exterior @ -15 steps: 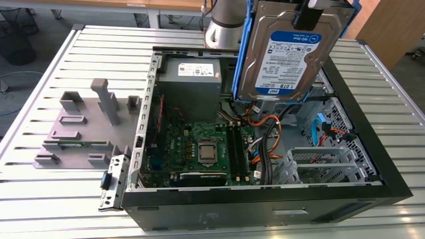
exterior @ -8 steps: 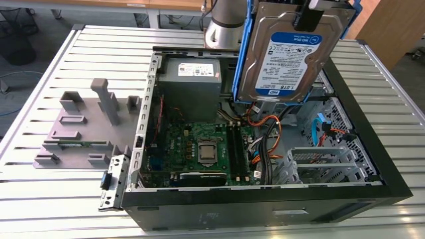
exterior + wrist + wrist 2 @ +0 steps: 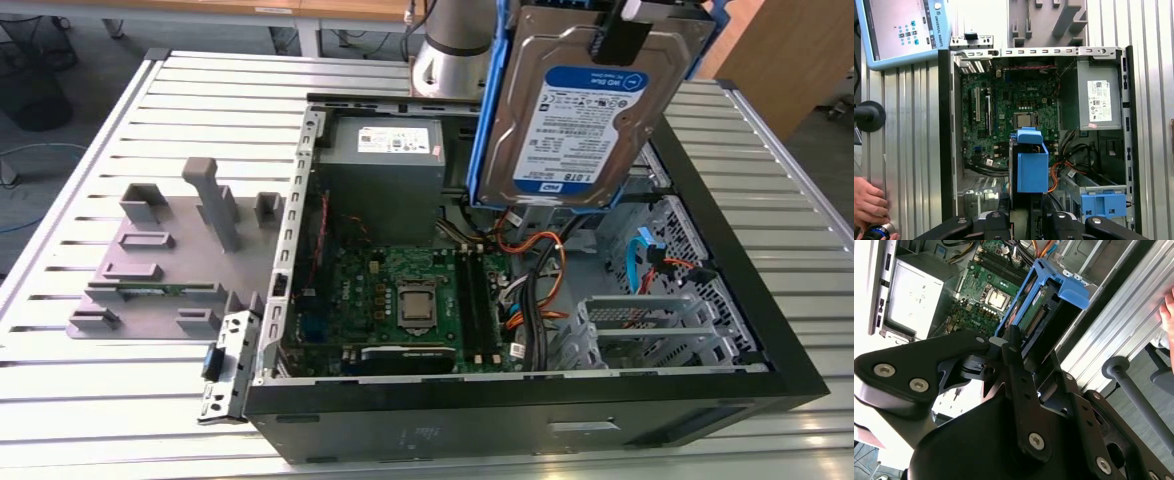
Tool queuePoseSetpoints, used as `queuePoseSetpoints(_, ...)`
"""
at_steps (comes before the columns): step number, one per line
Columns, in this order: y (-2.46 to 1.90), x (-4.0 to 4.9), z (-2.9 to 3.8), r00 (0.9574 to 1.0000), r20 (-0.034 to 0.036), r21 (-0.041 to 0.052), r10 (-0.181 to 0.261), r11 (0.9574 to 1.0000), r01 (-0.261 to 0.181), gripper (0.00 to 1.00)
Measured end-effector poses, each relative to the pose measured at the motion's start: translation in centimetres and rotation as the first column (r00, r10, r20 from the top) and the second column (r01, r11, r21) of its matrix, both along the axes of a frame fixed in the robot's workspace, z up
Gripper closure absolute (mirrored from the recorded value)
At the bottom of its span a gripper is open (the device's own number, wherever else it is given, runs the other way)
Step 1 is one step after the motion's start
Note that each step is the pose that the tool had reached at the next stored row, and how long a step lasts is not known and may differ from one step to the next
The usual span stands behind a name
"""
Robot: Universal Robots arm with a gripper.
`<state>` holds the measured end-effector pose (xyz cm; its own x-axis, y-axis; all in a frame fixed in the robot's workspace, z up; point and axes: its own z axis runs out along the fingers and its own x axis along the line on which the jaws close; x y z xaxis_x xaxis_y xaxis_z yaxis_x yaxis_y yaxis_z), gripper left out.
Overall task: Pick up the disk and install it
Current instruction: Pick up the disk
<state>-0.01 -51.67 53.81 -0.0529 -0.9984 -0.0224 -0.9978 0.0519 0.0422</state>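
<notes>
arm [image 3: 447, 45]: silver-grey tube | tool [image 3: 1014, 340]: matte black links — silver hex screws [image 3: 1036, 441]

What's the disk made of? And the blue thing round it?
The disk looks like metal: silver-grey with a dull sheen, plus a glossy label that could be paper. The bracket around it looks like plastic: solid bright blue, smooth, with moulded edges.

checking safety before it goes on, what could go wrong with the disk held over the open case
1. The gripper holds the disk by one end above the motherboard; a slip could drop it onto the board.
2. Loose orange cables lie beside the drive cage and might snag the blue bracket.
3. A person's hand is at the table edge and could be in the way of a swing.
</notes>
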Motion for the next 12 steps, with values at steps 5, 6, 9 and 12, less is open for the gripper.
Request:
queuePoseSetpoints(5,-0.60,-0.01,-0.03,1.0000,0.0000,0.0000,0.000,1.0000,0.000,0.65)
queuePoseSetpoints(6,-0.68,-0.01,-0.07,1.0000,0.0000,-0.0001,0.000,1.0000,0.000,0.65)
queuePoseSetpoints(9,-0.77,0.00,-0.44,1.0000,0.0000,-0.0001,0.000,1.0000,0.000,0.65)
queuePoseSetpoints(12,-0.81,-0.01,-0.94,1.0000,0.0000,0.0001,0.000,1.0000,0.000,0.65)
